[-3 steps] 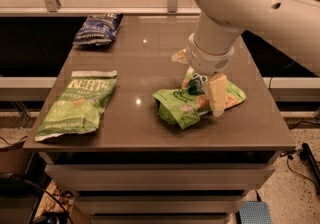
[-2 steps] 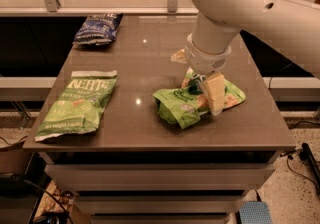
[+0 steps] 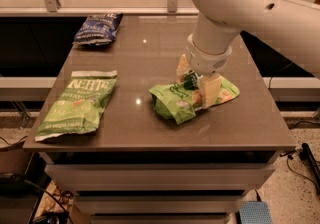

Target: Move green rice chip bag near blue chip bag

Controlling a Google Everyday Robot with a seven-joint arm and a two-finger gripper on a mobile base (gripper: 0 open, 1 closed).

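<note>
gripper low over the table, fingers closing on the crumpled green rice chip bag i think, blue chip bag well away from the fingers, far back-left corner

My table has a dark brown, glossy top with small lamp glints on it, and it stands over pale drawer fronts. Three bags lie directly on it. The blue chip bag lies at the far left corner. The flat light green bag with white lettering lies along the near left side, its lower end reaching the rim. The green rice chip bag lies crumpled right of the middle, well apart from both others. My gripper is down at that bag, over its right half
</note>
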